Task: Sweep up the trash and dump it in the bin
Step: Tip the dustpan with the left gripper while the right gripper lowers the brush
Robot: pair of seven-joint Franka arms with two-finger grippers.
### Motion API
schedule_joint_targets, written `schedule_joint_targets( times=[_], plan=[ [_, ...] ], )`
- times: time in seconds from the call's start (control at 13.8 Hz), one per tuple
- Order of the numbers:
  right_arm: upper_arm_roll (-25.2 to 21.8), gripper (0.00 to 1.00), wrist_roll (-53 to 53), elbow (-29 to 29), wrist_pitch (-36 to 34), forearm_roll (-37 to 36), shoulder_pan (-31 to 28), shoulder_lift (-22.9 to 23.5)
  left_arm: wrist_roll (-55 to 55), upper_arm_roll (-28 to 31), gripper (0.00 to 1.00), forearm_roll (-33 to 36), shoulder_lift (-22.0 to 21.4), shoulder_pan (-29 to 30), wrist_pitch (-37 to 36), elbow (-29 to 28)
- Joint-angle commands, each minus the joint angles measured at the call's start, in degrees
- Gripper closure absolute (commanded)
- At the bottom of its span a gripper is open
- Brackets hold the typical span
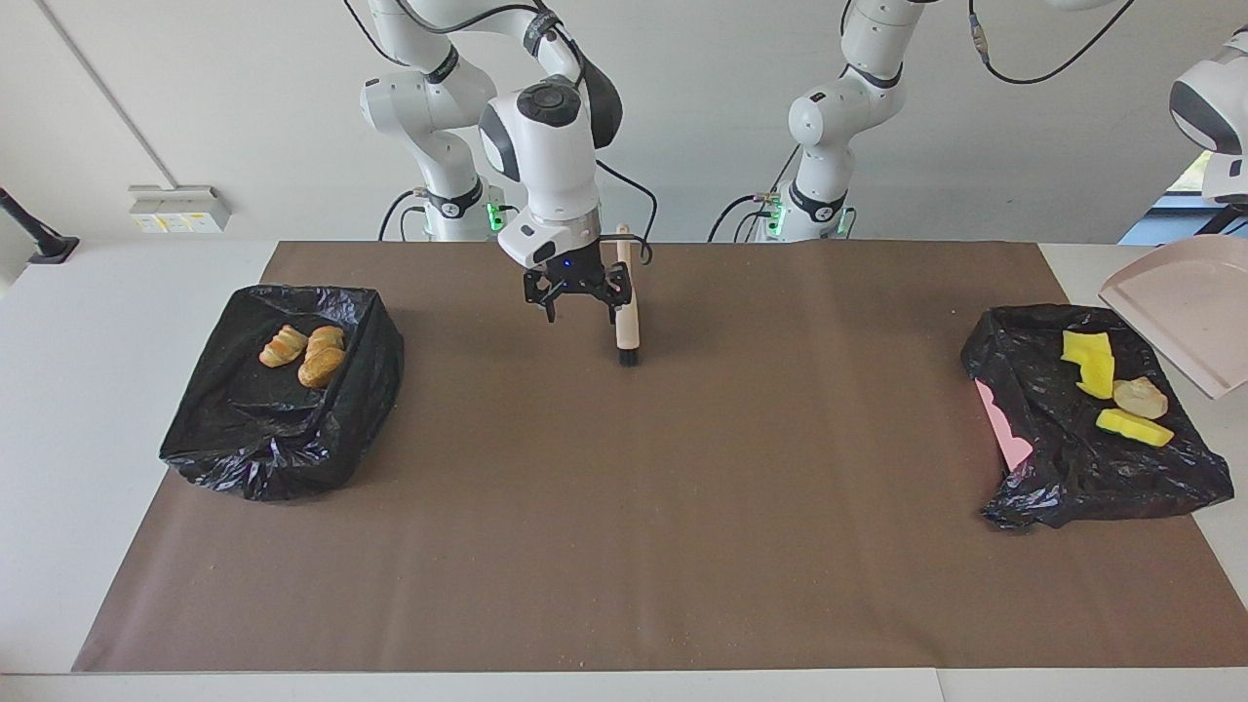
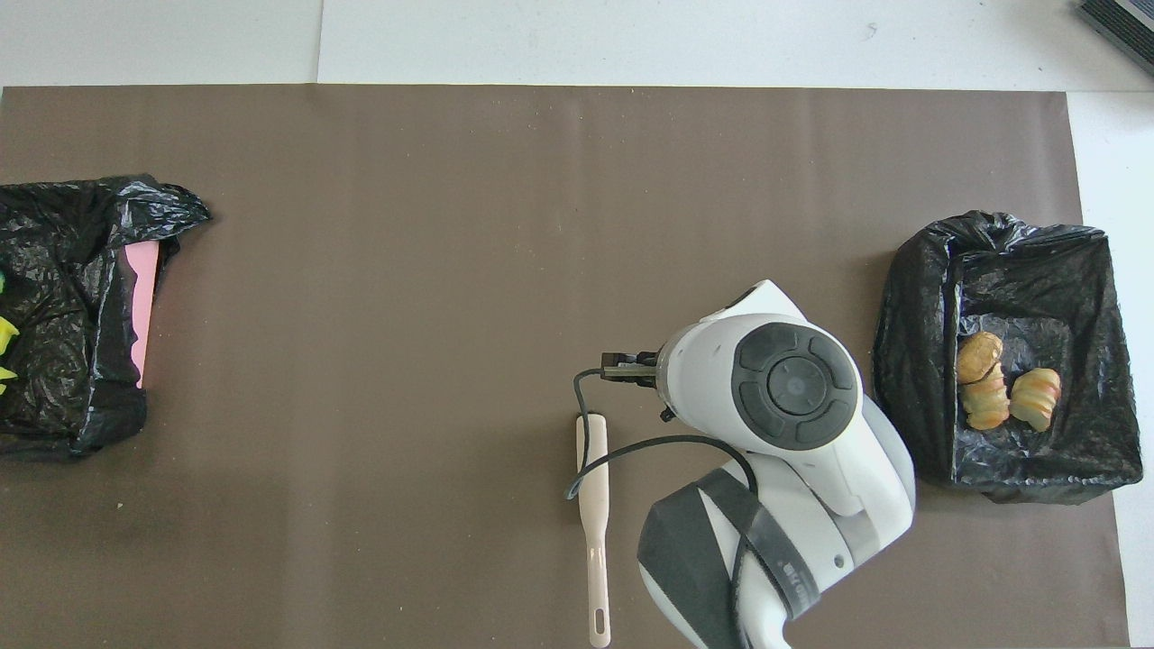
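Brown mat (image 1: 624, 507) spread over the table, taken as landmark. At its right-arm end, black-lined bin (image 1: 278, 390) holding three bread lumps (image 1: 304, 353). At its left-arm end, second bin (image 1: 1092, 429) holding yellow chunks (image 1: 1092, 361) and one tan lump (image 1: 1141, 397). Off that same end, pink dustpan (image 1: 1185, 312) raised, tilted, empty; left gripper out of view, partly closed. Over the mat's middle, right gripper (image 1: 577, 292) raised, fingers spread wide, holding nothing. Just beside it, brush (image 1: 626, 310) lying flat on the mat.
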Motion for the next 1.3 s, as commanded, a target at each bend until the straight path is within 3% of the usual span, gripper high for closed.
schedule_joint_targets(
  times=[0.0, 0.14, 0.36, 0.51, 0.72, 0.94, 1.23],
  plan=[
    [0.48, 0.0, -1.1, 6.13, -5.35, -2.06, -1.84, 0.59, -2.63, -0.38, 1.0, -3.02, -1.68, -1.38, -5.69, -0.13],
    [0.48, 0.0, -3.8, 13.58, -12.54, -1.97, -4.56, 0.41, -9.37, -0.3, 1.0, -13.02, -2.47, -3.67, -10.43, -1.26],
    [0.39, 0.0, -7.94, 24.24, -24.07, -1.09, -8.34, 0.32, -19.65, -0.39, 1.0, -23.51, -6.76, -8.92, -11.25, -8.8],
    [0.04, 0.0, -8.57, 25.66, -27.42, -0.92, -10.1, -0.38, -32.02, -0.39, 1.0, -26.16, -9.05, -14.63, -13.26, -12.77],
    [-1.71, 0.0, -11.54, 25.75, -30.85, -0.57, -13.17, -4.06, -46.2, -0.3, 1.0, -32.73, -9.07, -23.16, -13.71, -14.89],
    [-6.61, 0.0, -15.24, 26.98, -33.75, 5.92, -16.07, -6.35, -64.1, -0.39, 1.0, -38.81, -7.4, -33.6, -13.45, -15.07],
    [-13.47, 0.0, -20.51, 28.48, -37.89, 7.86, -16.26, -6.71, -86.7, -0.3, 1.0, -46.01, -2.58, -47.06, -11.25, -11.84]
  ],
)
